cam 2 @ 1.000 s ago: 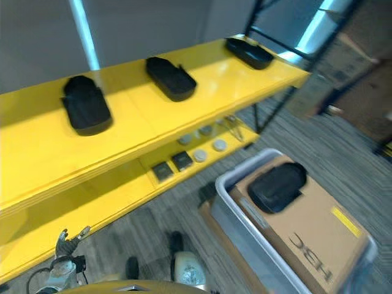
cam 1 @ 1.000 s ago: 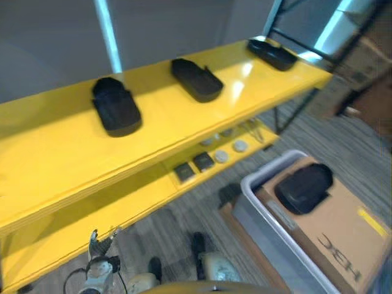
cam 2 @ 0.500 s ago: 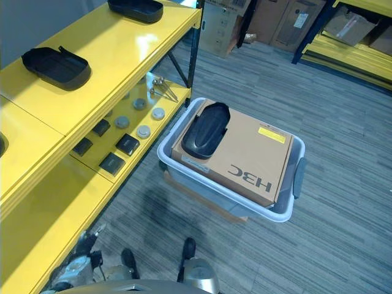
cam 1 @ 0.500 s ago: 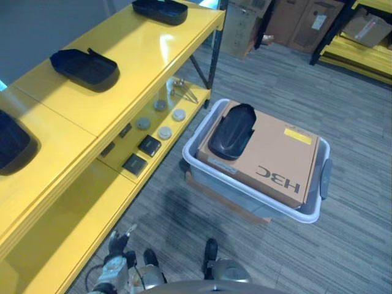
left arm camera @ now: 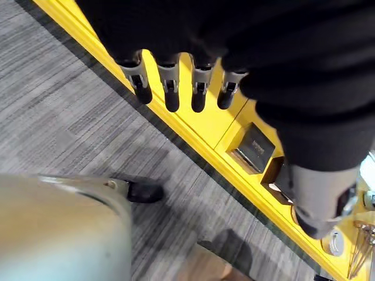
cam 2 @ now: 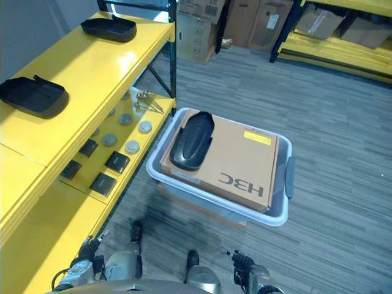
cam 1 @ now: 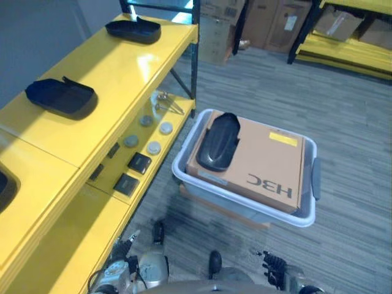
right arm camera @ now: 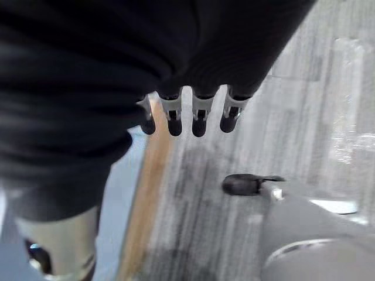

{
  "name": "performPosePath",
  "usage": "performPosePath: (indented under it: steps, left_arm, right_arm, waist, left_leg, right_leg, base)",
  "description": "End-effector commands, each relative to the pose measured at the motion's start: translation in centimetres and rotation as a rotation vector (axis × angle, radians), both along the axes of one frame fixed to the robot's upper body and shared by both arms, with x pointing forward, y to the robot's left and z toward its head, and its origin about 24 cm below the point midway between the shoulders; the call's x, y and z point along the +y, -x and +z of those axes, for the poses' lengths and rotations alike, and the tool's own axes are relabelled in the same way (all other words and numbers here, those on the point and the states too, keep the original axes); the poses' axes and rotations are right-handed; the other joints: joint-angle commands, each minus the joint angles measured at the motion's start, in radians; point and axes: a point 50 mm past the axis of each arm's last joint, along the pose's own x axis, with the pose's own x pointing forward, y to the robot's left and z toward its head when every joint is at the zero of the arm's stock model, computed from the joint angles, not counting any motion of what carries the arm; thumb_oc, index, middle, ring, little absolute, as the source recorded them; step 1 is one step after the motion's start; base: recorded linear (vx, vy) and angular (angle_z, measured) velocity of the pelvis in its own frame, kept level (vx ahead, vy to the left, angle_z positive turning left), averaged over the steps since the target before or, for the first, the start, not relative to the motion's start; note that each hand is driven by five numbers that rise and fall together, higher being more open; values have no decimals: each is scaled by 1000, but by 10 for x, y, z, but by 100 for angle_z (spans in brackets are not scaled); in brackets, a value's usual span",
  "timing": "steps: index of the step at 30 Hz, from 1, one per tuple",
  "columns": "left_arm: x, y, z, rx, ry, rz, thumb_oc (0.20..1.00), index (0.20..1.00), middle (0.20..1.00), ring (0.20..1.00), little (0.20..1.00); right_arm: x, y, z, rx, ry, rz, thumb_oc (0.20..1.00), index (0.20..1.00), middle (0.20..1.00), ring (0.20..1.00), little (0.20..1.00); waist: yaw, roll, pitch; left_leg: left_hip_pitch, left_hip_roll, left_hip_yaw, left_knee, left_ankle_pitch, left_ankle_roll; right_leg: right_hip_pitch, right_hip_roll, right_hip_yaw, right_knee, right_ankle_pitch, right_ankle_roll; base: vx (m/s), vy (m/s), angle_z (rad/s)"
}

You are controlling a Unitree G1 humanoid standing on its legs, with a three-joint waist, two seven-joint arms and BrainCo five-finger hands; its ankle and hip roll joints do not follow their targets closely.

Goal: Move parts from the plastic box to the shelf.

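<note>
A grey plastic box [cam 1: 239,202] stands on cardboard beside the yellow shelf [cam 1: 110,79]. Inside it lies a cardboard box [cam 1: 263,159], and one black part [cam 1: 217,142] rests on that box's shelf-side end. On the shelf's top board sit two black parts [cam 1: 60,95] [cam 1: 133,29], with a third [cam 1: 3,187] cut by the view's left edge. My left hand [cam 1: 119,254] hangs low by the shelf's bottom board, its fingers [left arm camera: 170,88] straight and holding nothing. Low on the other side, short of the plastic box, my right hand [cam 1: 272,266] is open, its fingers [right arm camera: 199,117] straight.
The shelf's lower board carries small black blocks [cam 1: 139,162], round discs [cam 1: 153,147] and loose screws [cam 1: 165,101]. More cardboard boxes [cam 1: 263,21] and another yellow rack [cam 1: 343,43] stand at the far side. Grey carpet [cam 1: 349,122] lies to the right of the plastic box.
The camera has swung from the shelf towards the plastic box, so the whole picture shifted. My right hand now shows at the bottom. The parts have not moved.
</note>
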Motion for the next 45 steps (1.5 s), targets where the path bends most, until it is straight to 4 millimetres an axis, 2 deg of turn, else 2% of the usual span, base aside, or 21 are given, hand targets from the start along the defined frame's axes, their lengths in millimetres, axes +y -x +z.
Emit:
performPosePath:
  steps: [1, 3, 4, 5, 7, 8, 9, 12, 13, 14, 16, 17, 19, 23, 26, 30, 35, 41, 43, 44, 45]
  left_arm:
    - [22, -18, 13, -69, -116, -106, 1000, 1000, 1000, 1000, 1000]
    - [28, -18, 15, -64, -136, -95, 1000, 1000, 1000, 1000, 1000]
    - [33, -19, 17, -67, -145, -89, 1000, 1000, 1000, 1000, 1000]
    - [40, -21, 20, -78, -166, -102, 1000, 1000, 1000, 1000, 1000]
    - [48, -23, 24, -89, -187, -79, 1000, 1000, 1000, 1000, 1000]
    - [52, -23, 25, -92, -185, -52, 1000, 1000, 1000, 1000, 1000]
    - [56, -23, 26, -98, -175, -1, 1000, 1000, 1000, 1000, 1000]
    - [61, -16, 24, -83, -168, 66, 1000, 1000, 1000, 1000, 1000]
    - [60, -16, 24, -83, -168, 66, 1000, 1000, 1000, 1000, 1000]
    - [61, -13, 22, -69, -156, 88, 1000, 1000, 1000, 1000, 1000]
    - [58, -11, 20, -61, -141, 84, 1000, 1000, 1000, 1000, 1000]
    - [49, -11, 17, -51, -122, 31, 1000, 1000, 1000, 1000, 1000]
    - [42, -12, 16, -45, -120, -27, 1000, 1000, 1000, 1000, 1000]
    - [27, -23, 18, -77, -139, -213, 1000, 1000, 1000, 1000, 1000]
    - [26, -30, 21, -95, -143, -248, 1000, 1000, 1000, 1000, 1000]
    - [26, -44, 26, -119, -116, -262, 1000, 1000, 1000, 1000, 1000]
    - [24, -53, 29, -134, -83, -285, 1000, 1000, 1000, 1000, 1000]
    - [18, -63, 34, -176, -62, -313, 1000, 1000, 1000, 1000, 1000]
    - [17, -67, 36, -189, -56, -319, 1000, 1000, 1000, 1000, 1000]
    - [15, -71, 38, -205, -52, -327, 1000, 1000, 1000, 1000, 1000]
    - [14, -72, 38, -206, -52, -328, 1000, 1000, 1000, 1000, 1000]
  right_arm:
    - [1, -22, 14, -177, 169, 3, 1000, 1000, 1000, 1000, 1000]
    - [6, -38, 25, -274, 210, -17, 1000, 1000, 1000, 1000, 1000]
    - [8, -53, 39, -375, 234, -41, 1000, 1000, 1000, 1000, 1000]
    - [13, -76, 68, -539, 262, -57, 1000, 1000, 1000, 1000, 1000]
    - [17, -96, 106, -733, 299, -35, 1000, 1000, 1000, 1000, 1000]
    - [17, -101, 119, -796, 312, -24, 1000, 1000, 1000, 1000, 1000]
    - [18, -109, 144, -912, 340, 9, 1000, 1000, 1000, 1000, 1000]
    - [15, -118, 184, -1101, 328, 33, 1000, 1000, 1000, 1000, 1000]
    - [15, -118, 184, -1101, 328, 33, 1000, 1000, 1000, 1000, 1000]
    - [13, -122, 203, -1185, 333, 29, 1000, 1000, 1000, 1000, 1000]
    - [11, -124, 213, -1217, 343, 21, 1000, 1000, 1000, 1000, 1000]
    - [6, -129, 223, -1229, 425, 20, 1000, 1000, 1000, 1000, 1000]
    - [2, -134, 227, -1213, 478, 28, 1000, 1000, 1000, 1000, 1000]
    - [-14, -166, 250, -1191, 640, -40, 1000, 1000, 1000, 1000, 1000]
    - [-16, -177, 260, -1187, 691, -53, 1000, 1000, 1000, 1000, 1000]
    - [-31, -204, 288, -1147, 758, -107, 1000, 1000, 1000, 1000, 1000]
    - [-43, -214, 297, -1079, 783, -101, 1000, 1000, 1000, 1000, 1000]
    - [-47, -224, 286, -934, 756, 11, 1000, 1000, 1000, 1000, 1000]
    - [-45, -226, 277, -869, 754, 51, 1000, 1000, 1000, 1000, 1000]
    - [-49, -223, 257, -725, 779, 77, 1000, 1000, 1000, 1000, 1000]
    - [-49, -222, 253, -706, 786, 81, 1000, 1000, 1000, 1000, 1000]
  waist:
    - [25, -30, -1]
    - [22, -24, -3]
    - [10, -18, 5]
    - [-17, -15, 19]
    - [-50, -18, 32]
    - [-63, -22, 35]
    - [-81, -31, 40]
    - [-99, -40, 37]
    - [-99, -40, 37]
    - [-99, -44, 26]
    - [-95, -48, 20]
    - [-82, -53, 13]
    - [-70, -53, 16]
    - [-16, -51, 63]
    - [-3, -46, 83]
    - [28, -26, 134]
    - [46, -8, 168]
    - [59, 0, 199]
    - [62, 2, 204]
    - [65, 1, 209]
    - [66, 1, 210]
  left_leg:
    - [23, -44, -20, 31, -106, 45]
    - [48, -48, -17, 21, -110, 57]
    - [66, -48, -15, 16, -114, 67]
    - [86, -44, -1, 3, -121, 79]
    - [87, -40, 17, 1, -133, 82]
    - [88, -42, 24, 1, -138, 83]
    - [92, -50, 36, 1, -146, 84]
    - [103, -59, 50, 1, -160, 85]
    - [103, -59, 50, 1, -160, 85]
    - [101, -61, 51, 1, -162, 86]
    - [102, -62, 58, 1, -166, 85]
    - [99, -70, 55, 1, -171, 86]
    - [93, -74, 49, 1, -171, 87]
    - [46, -87, 22, 1, -161, 88]
    - [27, -90, 11, 1, -156, 86]
    - [-29, -96, -24, 1, -135, 74]
    - [-68, -99, -51, 1, -118, 60]
    - [-100, -99, -68, 1, -105, 51]
    - [-104, -98, -73, 1, -102, 49]
    - [-105, -97, -75, 1, -102, 47]
    - [-105, -97, -76, 1, -102, 47]
  right_leg:
    - [-6, -75, -73, 95, -80, 35]
    - [-50, -92, -89, 162, -80, 46]
    - [-100, -100, -88, 231, -76, 52]
    - [-161, -99, -79, 289, -65, 58]
    - [-200, -84, -67, 266, -52, 62]
    - [-206, -78, -63, 239, -38, 64]
    - [-214, -71, -56, 188, -5, 72]
    - [-210, -66, -41, 103, 44, 83]
    - [-210, -65, -41, 102, 44, 82]
    - [-203, -58, -34, 75, 51, 81]
    - [-192, -53, -44, 55, 53, 78]
    - [-179, -48, -51, 35, 50, 73]
    - [-172, -47, -56, 24, 49, 68]
    - [-183, -43, -75, 6, 52, 59]
    - [-192, -43, -83, 3, 54, 58]
    - [-226, -46, -104, 3, 54, 53]
    - [-249, -50, -124, 3, 53, 48]
    - [-270, -56, -142, 6, 52, 43]
    - [-273, -59, -146, 10, 50, 42]
    - [-273, -63, -153, 12, 49, 43]
    - [-272, -63, -154, 13, 49, 43]
  base:
    - [109, 172, -6]
    - [52, 144, -9]
    - [9, 143, -16]
    - [-21, 132, -16]
    - [-51, 56, -9]
    - [-34, 13, -15]
    - [2, -3, -21]
    - [46, -35, -15]
    - [98, -98, -22]
    - [112, -103, -16]
    - [137, -107, 1]
    - [136, -94, 3]
    - [96, -85, 3]
    - [-8, -86, 9]
    - [-58, -48, 13]
    - [-46, -8, 15]
    - [-18, 19, 21]
    - [-21, 10, 12]
    - [-18, 2, 6]
    - [-13, -5, 6]
    - [-13, -10, 8]
